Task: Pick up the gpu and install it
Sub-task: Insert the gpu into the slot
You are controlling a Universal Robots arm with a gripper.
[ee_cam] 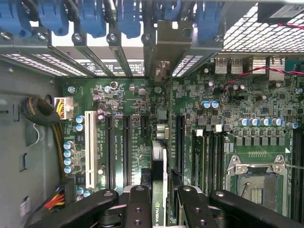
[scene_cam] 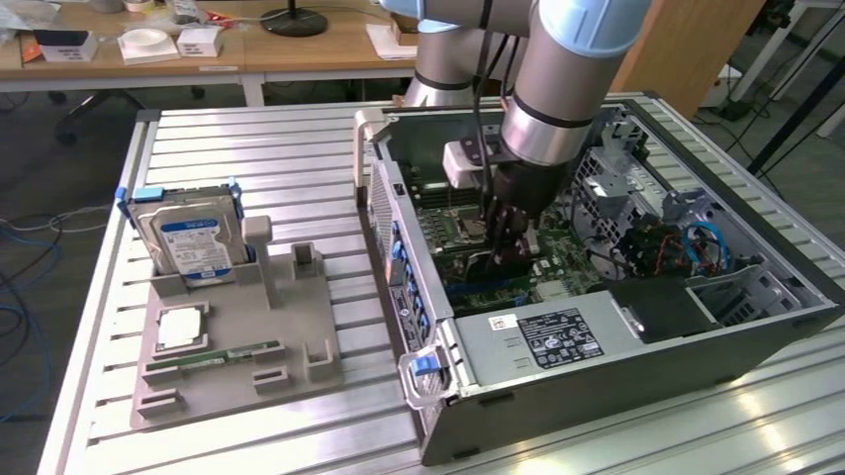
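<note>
Gripper: the gripper (ee_cam: 159,202) is down inside the open computer case (scene_cam: 739,341), its black fingers (ee_cam: 137,206) partly closed on the gpu (ee_cam: 159,175), one on each face.
Gpu: held edge-on between the fingers, upright over the motherboard (ee_cam: 128,97), its metal bracket (ee_cam: 164,50) reaching ahead to the case's rear slot openings.
Around the gripper: black expansion slots (ee_cam: 126,147) lie on both sides of the card; a white slot (ee_cam: 89,142) sits beyond those on one side, and the empty processor socket (ee_cam: 256,180) on the other.
In the way: blue slot clips (ee_cam: 92,16) line the rear wall ahead.
Case contents: power supply (scene_cam: 548,341), drive cage (scene_cam: 620,173), blue cables (scene_cam: 706,242).
Holder: a grey tray (scene_cam: 232,371), well apart from the gripper on the table (scene_cam: 264,148), carries an upright hard drive (scene_cam: 192,242), a memory stick (scene_cam: 218,354) and a processor (scene_cam: 181,330).
</note>
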